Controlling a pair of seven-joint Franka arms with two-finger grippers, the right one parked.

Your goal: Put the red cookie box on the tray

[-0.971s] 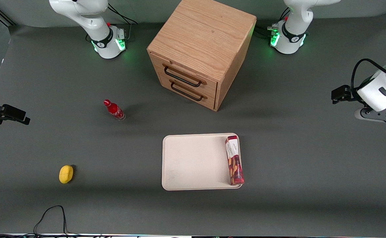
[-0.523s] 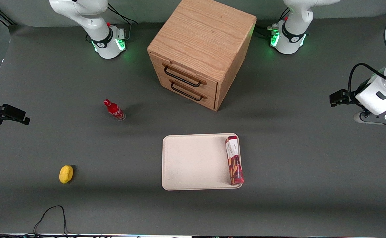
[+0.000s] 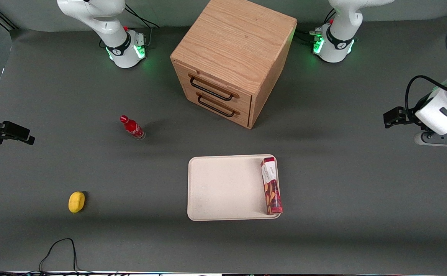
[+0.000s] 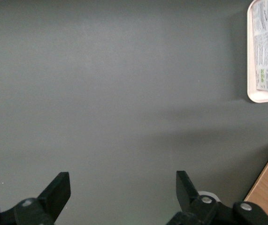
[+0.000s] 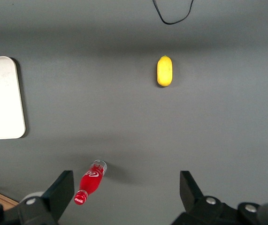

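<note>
— Nothing on the tray (image 3: 223, 188) has shifted; only the pincer (image 4: 123, 190) has drifted a little, well off toward the working arm's end of the counter (image 3: 342, 184).

— And the cookie box (image 3: 271, 186)?

— Lying flat in the tray along one short rim. The pincer's spread wide and empty.

— How would it handle?

— Probably light, stiff cardboard; I'd pinch across its narrow width, mid-length.
</note>
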